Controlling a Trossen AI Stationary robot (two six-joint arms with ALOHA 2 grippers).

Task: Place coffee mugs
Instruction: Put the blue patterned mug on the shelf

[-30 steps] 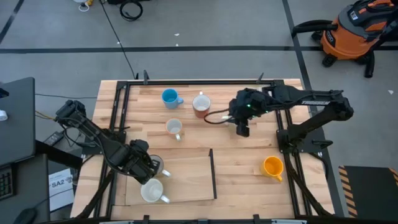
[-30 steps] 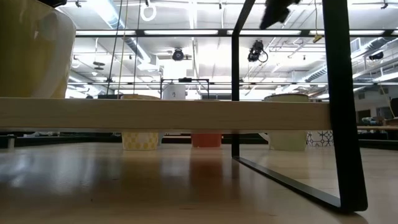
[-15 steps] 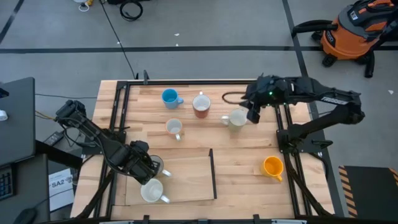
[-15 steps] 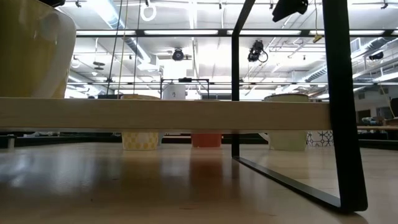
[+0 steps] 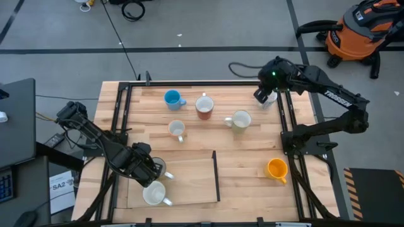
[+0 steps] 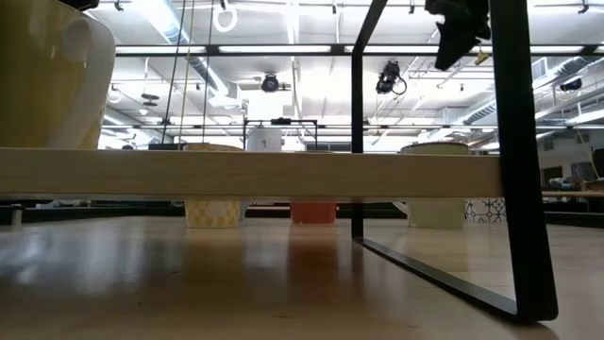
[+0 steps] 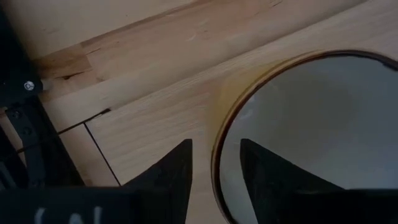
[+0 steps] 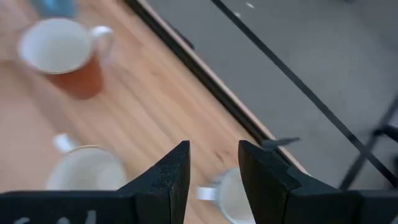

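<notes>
Mugs are sitting scattered over the wooden bench (image 5: pixel 246 161): a blue mug (image 5: pixel 172 98) and a reddish-brown mug (image 5: pixel 204 107) at the far side, a small white mug (image 5: pixel 177 129) just nearer, a pale mug (image 5: pixel 240 120) right of centre, an orange-yellow mug (image 5: pixel 276 168) near the right edge, and a white mug (image 5: pixel 154 194) at the near left.

They are looking like glazed ceramic: rigid, fairly heavy for their size, slick under metal fingers, and likely to chip if dropped. Judging by shape, pinching the rim wall, one finger inside and one outside, seems the surest hold; handles are looking too small to trust.

Left end effector (image 7: pixel 214 180) is sitting low at the near left, its fingers straddling the rim of a grey mug (image 7: pixel 311 130), one inside and one outside; whether they are pressing on it I cannot tell.

Right end effector (image 8: pixel 213 168) is hovering over the far right corner, fingers parted and carrying nothing, with another pale cup (image 8: pixel 233 196) showing just beyond them.

Writing: a paper tag (image 5: pixel 59 186) beside the bench is reading "SA2"; the right arm's lettering is reading "TROSSEN".
</notes>
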